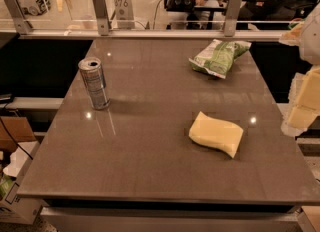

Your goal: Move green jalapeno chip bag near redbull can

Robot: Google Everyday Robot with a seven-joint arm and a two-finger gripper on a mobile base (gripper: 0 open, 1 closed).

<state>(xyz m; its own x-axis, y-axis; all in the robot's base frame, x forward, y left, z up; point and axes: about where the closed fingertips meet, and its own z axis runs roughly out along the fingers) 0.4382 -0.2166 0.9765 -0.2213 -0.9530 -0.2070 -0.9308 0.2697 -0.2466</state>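
At the right edge, claw (304, 98) (grip state unclear), well apart from green jalapeno chip bag (220, 56)

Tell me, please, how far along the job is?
Nothing looks done: the green jalapeno chip bag lies far right, apart from the redbull can at the left. The tool hangs at the right, not touching the bag. Grasping and carrying remain.

Glossy brown table (150, 171), glass partition (150, 11) behind, cardboard box (11, 135) left
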